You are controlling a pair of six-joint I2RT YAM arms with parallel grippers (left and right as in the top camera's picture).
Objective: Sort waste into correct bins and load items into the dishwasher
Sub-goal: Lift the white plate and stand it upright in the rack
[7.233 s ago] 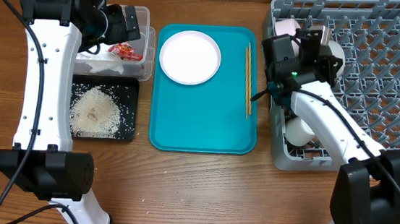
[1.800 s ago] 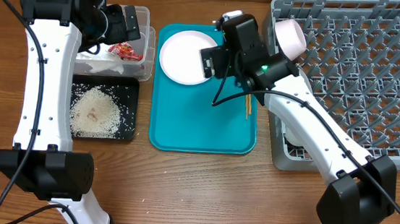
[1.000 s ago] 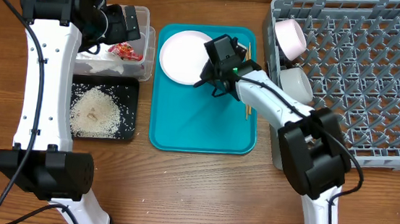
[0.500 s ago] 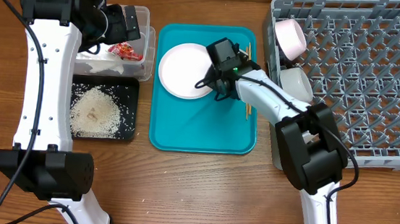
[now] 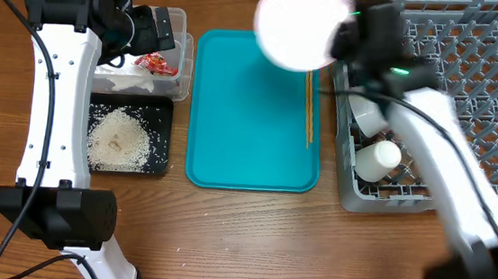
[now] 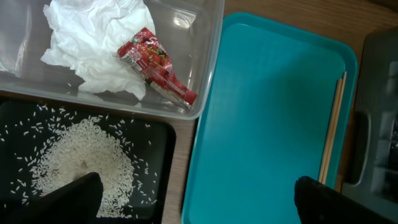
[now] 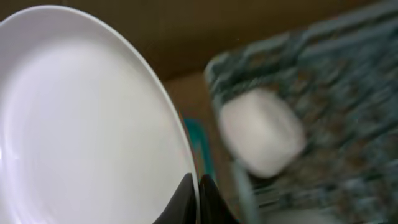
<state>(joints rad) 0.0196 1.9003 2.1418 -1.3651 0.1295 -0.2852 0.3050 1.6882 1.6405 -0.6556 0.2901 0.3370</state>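
Note:
My right gripper (image 5: pixel 341 35) is shut on the rim of the round white plate (image 5: pixel 301 24) and holds it high above the teal tray's far right corner, blurred by motion; in the right wrist view the plate (image 7: pixel 81 124) fills the left side, pinched between my fingers (image 7: pixel 198 190). Two wooden chopsticks (image 5: pixel 308 100) lie along the teal tray's right side. My left gripper (image 6: pixel 193 199) is open above the clear tub (image 5: pixel 180 57), which holds the white napkin (image 6: pixel 93 43) and red-and-white wrapper (image 6: pixel 158 65). Rice (image 5: pixel 120 140) lies in the black tray (image 5: pixel 159 150). A white cup (image 5: pixel 378 157), a white bowl and a pink bowl sit in the grey rack (image 5: pixel 470 96).
The teal serving tray (image 5: pixel 250 131) lies in the middle of the wooden table, between the bins on the left and the rack on the right.
My right gripper closed on the plate's rim on the teal tray, then lifted it up and to the right toward the rack. The left arm has not moved.

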